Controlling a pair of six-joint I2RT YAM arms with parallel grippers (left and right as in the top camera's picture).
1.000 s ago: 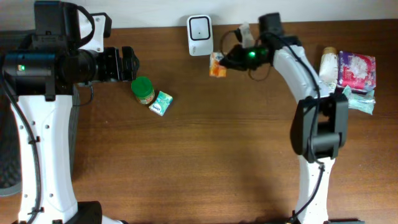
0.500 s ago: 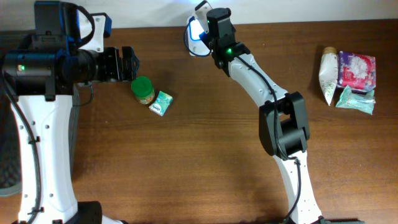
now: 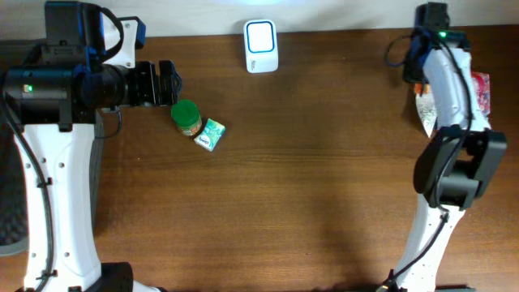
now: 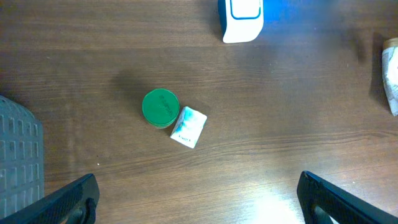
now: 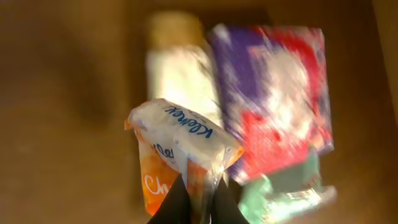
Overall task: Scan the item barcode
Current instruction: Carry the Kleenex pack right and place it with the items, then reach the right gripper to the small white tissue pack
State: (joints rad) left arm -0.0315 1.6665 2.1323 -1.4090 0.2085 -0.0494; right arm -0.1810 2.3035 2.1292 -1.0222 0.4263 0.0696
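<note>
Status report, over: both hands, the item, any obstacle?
Left hand open, empty, near green jar. Right hand shut on tissue pack, above the packet pile, away from scanner. No obstacle seen between.

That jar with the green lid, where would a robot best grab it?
Probably from straight above, pinching the round sides of the green-lidded jar just below the lid, since it stands upright. Avoid the side where the teal packet lies close beside it.
</note>
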